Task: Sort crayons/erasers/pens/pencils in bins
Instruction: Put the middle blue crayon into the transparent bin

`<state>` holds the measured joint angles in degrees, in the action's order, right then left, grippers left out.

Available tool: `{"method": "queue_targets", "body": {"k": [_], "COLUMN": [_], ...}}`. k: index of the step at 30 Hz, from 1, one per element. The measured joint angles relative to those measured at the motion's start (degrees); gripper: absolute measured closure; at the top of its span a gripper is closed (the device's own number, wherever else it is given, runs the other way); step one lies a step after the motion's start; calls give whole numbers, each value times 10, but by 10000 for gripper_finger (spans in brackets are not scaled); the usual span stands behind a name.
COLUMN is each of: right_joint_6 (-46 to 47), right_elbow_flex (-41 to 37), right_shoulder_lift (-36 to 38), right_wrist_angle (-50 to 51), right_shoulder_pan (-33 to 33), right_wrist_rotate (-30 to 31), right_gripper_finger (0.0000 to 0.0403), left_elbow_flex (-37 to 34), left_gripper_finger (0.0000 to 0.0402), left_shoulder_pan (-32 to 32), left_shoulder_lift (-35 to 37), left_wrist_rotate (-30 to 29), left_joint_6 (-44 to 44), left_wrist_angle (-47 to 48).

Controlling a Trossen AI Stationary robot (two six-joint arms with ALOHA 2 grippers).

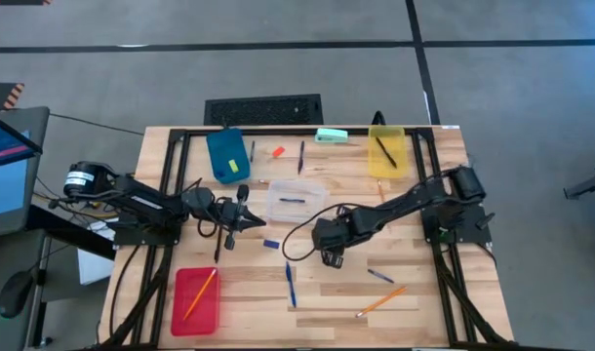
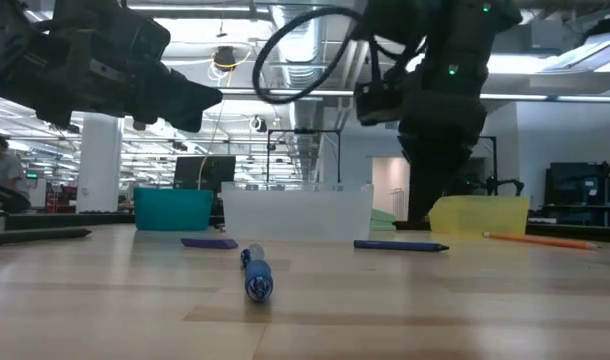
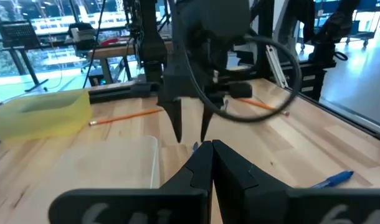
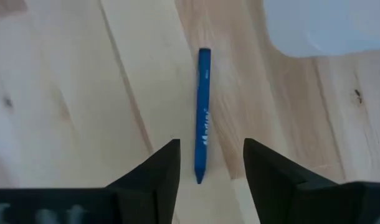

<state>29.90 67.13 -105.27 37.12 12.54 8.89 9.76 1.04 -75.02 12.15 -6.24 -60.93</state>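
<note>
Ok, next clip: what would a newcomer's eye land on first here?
Probably the right gripper, open, poised over a blue crayon lying on the wooden table just beside the clear bin at the table's centre. Then the four bins: teal-blue and yellow at the far edge, red at the near left. The left gripper waits shut, left of the clear bin.

the whole surface [image 1: 307, 292] is seen straight down from overhead, and level across from its edge in the low view. the clear bin [image 2: 297, 212] is shared by the overhead, low and left wrist views. a blue crayon [image 4: 203, 115] is seen close, from above, by the right wrist camera.
</note>
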Motion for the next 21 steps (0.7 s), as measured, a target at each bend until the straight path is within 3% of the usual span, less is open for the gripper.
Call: {"method": "queue_targets", "body": {"k": [9, 21], "right_joint_6": [-13, -17], "right_elbow_flex": [12, 12], "right_shoulder_lift": [-46, -47], "right_wrist_angle": [1, -1], "right_shoulder_pan": [-19, -30], "right_wrist_rotate": [-15, -39], "right_gripper_finger": [237, 288], "left_elbow_flex": [0, 0], "left_gripper_finger": [401, 401], "left_shoulder_pan": [0, 0], "left_shoulder_lift": [0, 0], "left_wrist_rotate": [-2, -5], "left_joint_6": [0, -4], "left_wrist_angle": [2, 2]}}
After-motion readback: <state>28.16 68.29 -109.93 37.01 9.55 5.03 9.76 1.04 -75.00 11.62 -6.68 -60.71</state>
